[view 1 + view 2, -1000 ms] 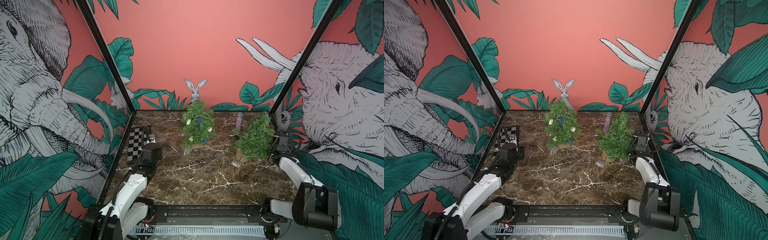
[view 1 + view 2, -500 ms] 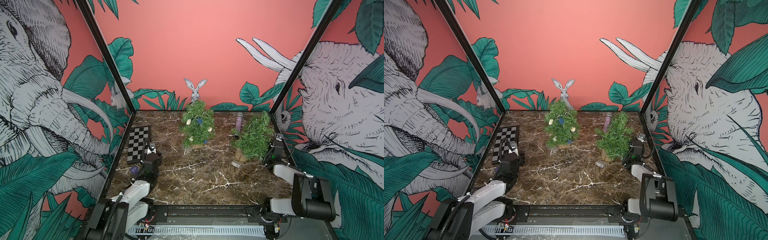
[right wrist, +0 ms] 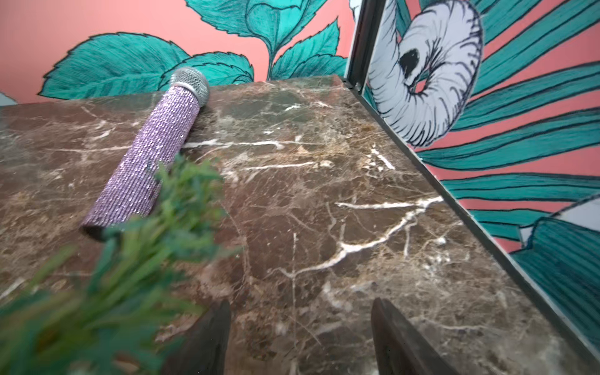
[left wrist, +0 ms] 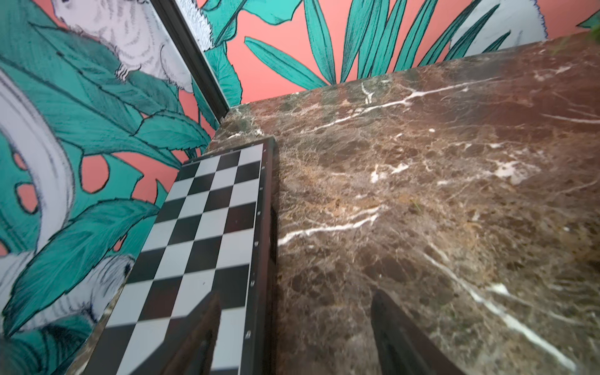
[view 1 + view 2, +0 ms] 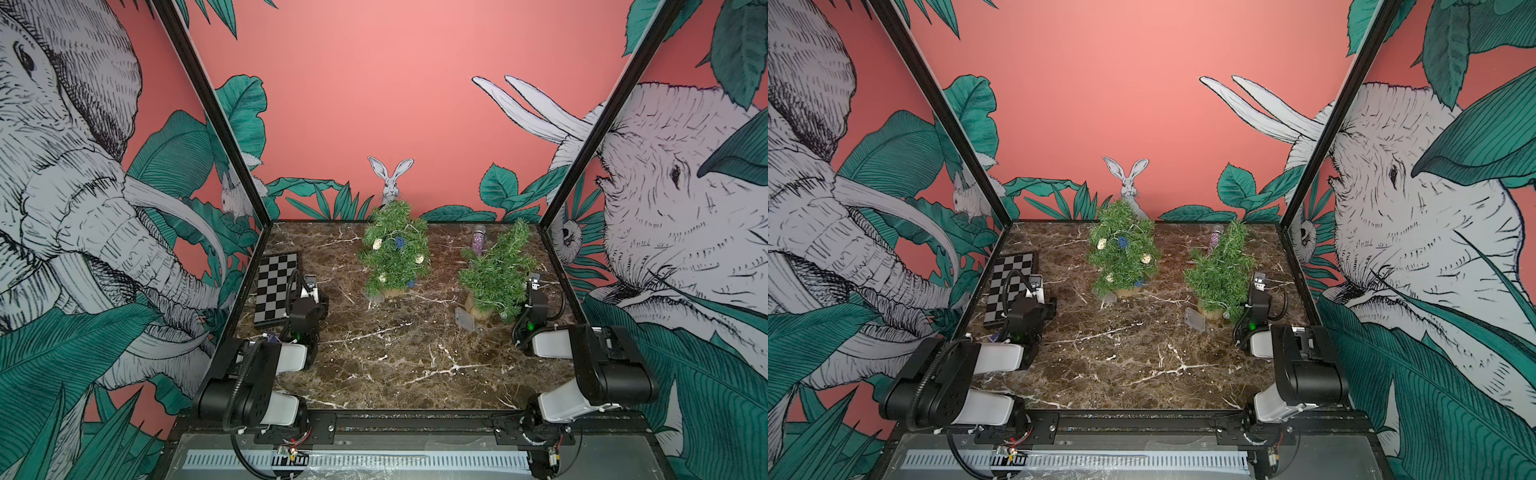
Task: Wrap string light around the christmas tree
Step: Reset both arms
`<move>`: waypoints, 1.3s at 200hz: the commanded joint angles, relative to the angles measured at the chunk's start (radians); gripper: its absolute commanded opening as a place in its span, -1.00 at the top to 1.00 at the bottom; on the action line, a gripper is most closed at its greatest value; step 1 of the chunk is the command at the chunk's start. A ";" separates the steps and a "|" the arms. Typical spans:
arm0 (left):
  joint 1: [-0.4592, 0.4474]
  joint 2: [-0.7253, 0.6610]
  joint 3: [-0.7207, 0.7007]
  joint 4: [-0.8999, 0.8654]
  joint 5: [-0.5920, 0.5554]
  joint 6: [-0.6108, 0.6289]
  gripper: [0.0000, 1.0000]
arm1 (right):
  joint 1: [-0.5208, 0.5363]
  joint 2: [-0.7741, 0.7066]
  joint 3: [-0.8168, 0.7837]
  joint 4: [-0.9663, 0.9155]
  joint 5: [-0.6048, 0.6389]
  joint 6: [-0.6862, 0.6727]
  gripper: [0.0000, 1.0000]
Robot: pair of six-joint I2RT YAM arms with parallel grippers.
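Marble bench [image 5: 395, 353]: left end effector [image 4: 295, 337] and right end effector [image 3: 300, 337] both wide, empty.
String light [image 5: 377, 244] wound on centre tree [image 5: 395, 262]; second tree [image 5: 494, 270] beside right end effector. Suggest moving clear of needles, no snagged wire.

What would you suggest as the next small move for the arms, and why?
Probably ease the right end effector back from the right-hand tree: its jaws stand open and empty, tree foliage sits close beside it, and the left end effector is likewise open and empty by the chessboard.
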 commanded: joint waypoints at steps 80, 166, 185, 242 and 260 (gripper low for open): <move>0.020 0.145 0.070 0.117 -0.017 -0.002 -0.50 | 0.004 0.016 -0.034 0.146 0.014 -0.032 -0.98; 0.068 0.122 0.120 -0.026 0.029 -0.054 -0.99 | 0.004 0.016 -0.035 0.149 0.016 -0.032 -0.98; 0.068 0.123 0.124 -0.032 0.031 -0.057 -0.99 | 0.004 0.016 -0.033 0.148 0.015 -0.031 -0.98; 0.067 0.121 0.118 -0.024 0.037 -0.049 -0.99 | 0.005 0.016 -0.033 0.149 0.017 -0.031 -0.98; 0.065 0.124 0.125 -0.029 0.029 -0.051 -0.99 | 0.004 0.016 -0.033 0.148 0.017 -0.032 -0.98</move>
